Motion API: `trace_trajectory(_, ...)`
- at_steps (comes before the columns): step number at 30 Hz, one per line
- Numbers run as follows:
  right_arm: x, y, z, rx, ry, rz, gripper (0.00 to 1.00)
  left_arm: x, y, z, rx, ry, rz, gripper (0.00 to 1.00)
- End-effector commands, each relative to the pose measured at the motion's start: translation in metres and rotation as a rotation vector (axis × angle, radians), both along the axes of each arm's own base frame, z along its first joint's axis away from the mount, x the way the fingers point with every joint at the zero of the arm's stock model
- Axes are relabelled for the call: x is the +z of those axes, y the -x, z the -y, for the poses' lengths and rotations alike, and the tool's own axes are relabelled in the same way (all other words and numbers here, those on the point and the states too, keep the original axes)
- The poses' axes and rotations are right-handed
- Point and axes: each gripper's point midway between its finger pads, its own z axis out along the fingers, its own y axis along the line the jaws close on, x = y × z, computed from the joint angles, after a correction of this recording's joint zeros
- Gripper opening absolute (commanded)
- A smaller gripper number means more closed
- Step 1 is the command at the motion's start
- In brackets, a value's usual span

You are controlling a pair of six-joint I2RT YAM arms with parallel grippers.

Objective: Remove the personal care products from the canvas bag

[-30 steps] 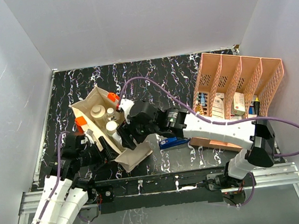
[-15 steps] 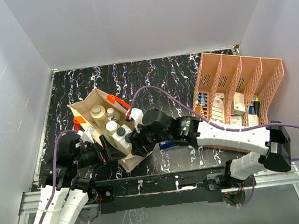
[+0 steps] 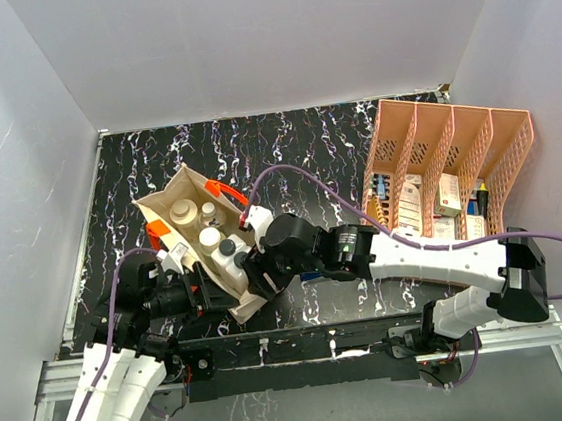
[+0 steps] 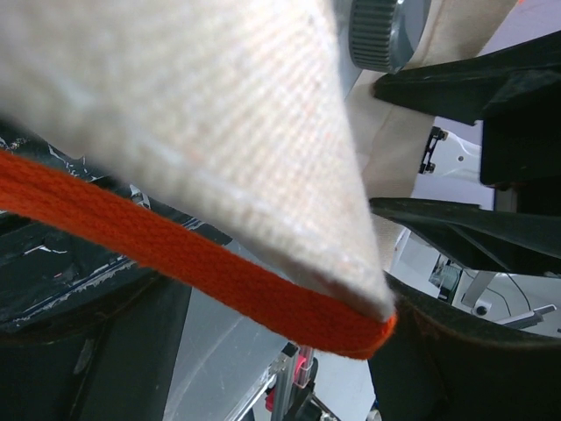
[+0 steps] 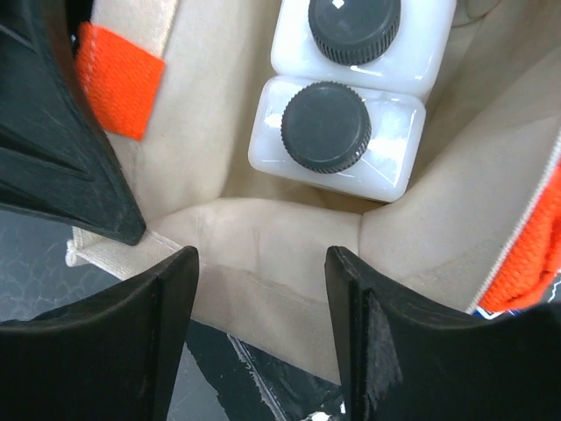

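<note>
Left gripper: at the bag's near-left rim. In the left wrist view a cloth fold and the orange strap lie across the gap between its jaws. I cannot tell whether they pinch the cloth or only stand around it.

Canvas bag: the landmark. It sits mouth up and spread wide, left of the table's middle.

White squarish bottles: inside the bag against its near wall. They are side by side and touching, with their black caps up.

Other three bottles: deeper in the bag, toward its far-left side, and upright as well.

Right gripper: over the bag's near-right corner, jaws apart and holding nothing. The near wall lies just under the fingertips.

Relation for the move: the nearer white bottle lies just ahead of the right gripper, past the bag's near wall. Its long axis is upright, pointing up out of the bag's mouth. I judge the right arm the one to pick, since the left is busy at the rim. The jaws must clear the wall and close on the nearer bottle without catching its twin.

Organizer: salmon-pink, well apart to the right of the bag, with small cartons in its slots.

Table: black with white veining. Bare table shows beyond and to the right of the bag, room enough to set bottles down.

Room: plain pale walls close around the table on three sides.
</note>
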Motion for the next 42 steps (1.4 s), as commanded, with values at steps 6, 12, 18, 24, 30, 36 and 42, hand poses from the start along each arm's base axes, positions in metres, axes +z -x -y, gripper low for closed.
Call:
trace_trajectory(6, 0.057, -0.025, -0.021, -0.066, -0.066, 0.097, 0.74, -0.027, 0.015, -0.007, -0.031, -0.060, -0.103, 0.65)
trace_trajectory(12, 0.054, -0.044, -0.033, -0.129, 0.003, 0.121, 0.90, -0.027, 0.015, -0.007, -0.032, -0.067, -0.104, 0.65)
trace_trajectory(18, 0.029, -0.055, -0.030, -0.175, 0.136, 0.117, 0.96, -0.026, 0.013, -0.007, -0.028, -0.066, -0.100, 0.65)
trace_trajectory(24, 0.005, -0.057, -0.022, -0.212, 0.248, 0.115, 0.98, -0.024, 0.010, -0.006, -0.029, -0.063, -0.094, 0.65)
trace_trajectory(30, -0.019, -0.057, -0.026, -0.202, 0.299, 0.103, 0.99, -0.023, 0.008, -0.005, -0.028, -0.063, -0.089, 0.65)
trace_trajectory(36, -0.047, -0.063, -0.031, -0.215, 0.384, 0.103, 0.88, -0.023, 0.008, -0.005, -0.027, -0.063, -0.086, 0.65)
trace_trajectory(42, -0.062, -0.061, -0.032, -0.212, 0.426, 0.087, 0.89, -0.024, 0.008, -0.006, -0.033, -0.067, -0.085, 0.65)
